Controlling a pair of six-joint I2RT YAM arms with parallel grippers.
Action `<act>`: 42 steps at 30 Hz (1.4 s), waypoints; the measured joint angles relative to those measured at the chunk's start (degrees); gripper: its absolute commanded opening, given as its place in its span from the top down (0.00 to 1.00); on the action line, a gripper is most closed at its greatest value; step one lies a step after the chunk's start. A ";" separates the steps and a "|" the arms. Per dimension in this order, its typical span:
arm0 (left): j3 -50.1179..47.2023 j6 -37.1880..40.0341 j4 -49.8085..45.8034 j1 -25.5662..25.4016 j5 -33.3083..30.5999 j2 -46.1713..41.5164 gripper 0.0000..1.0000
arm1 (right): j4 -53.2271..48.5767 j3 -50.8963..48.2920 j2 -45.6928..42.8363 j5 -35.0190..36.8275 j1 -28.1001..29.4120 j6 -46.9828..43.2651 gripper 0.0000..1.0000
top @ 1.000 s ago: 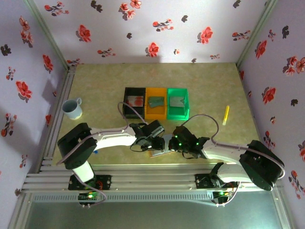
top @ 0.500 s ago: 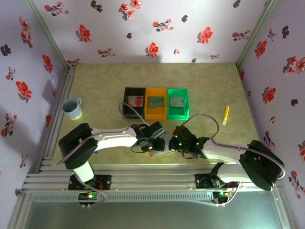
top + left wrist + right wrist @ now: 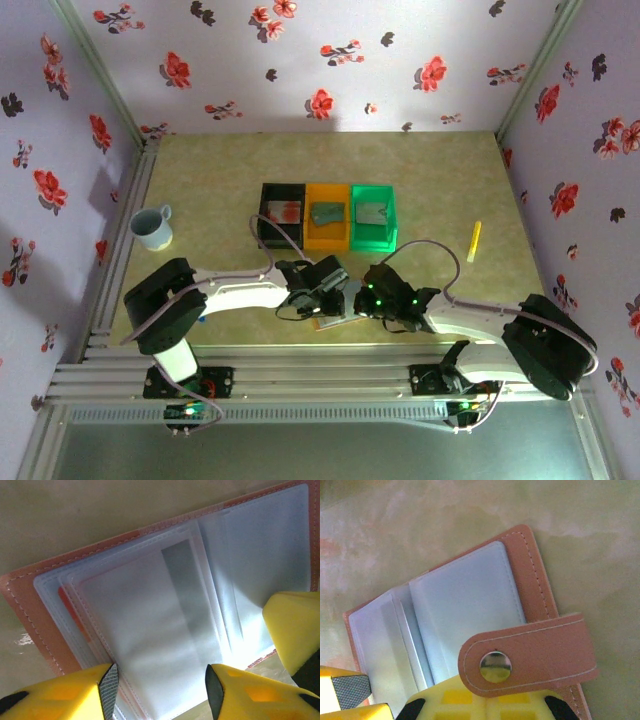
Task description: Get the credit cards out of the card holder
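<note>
Card holder point(image 3: 42, 622) lies open, clear sleeves point(image 3: 150, 610) up, on the surface point(image 3: 440, 180) near its front edge, between the two arms. A red-orange strip under the left-hand sleeves looks like the edge of a credit card point(image 3: 75, 614). The left fingers point(image 3: 65, 692) stand partly apart over the sleeves' near edge, holding nothing. The right fingers point(image 3: 460, 700) are closed together at the right flap by the snap strap point(image 3: 530, 650), probably pinning it. The pinch should catch the card alone and draw it out along its sleeve with the flap held flat, since the slippery stacked sleeves may lift with it. The black bin point(image 3: 266, 215), orange bin point(image 3: 328, 240) and green bin point(image 3: 373, 243) stand farther back. A mug point(image 3: 152, 227) at the far left and a yellow stick point(image 3: 475, 240) at the right lie well apart, obstructing nothing.
</note>
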 measured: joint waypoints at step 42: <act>9.53 -1.86 6.80 -0.35 0.39 2.40 0.54 | -4.81 -2.62 -11.96 1.55 -2.23 0.42 0.96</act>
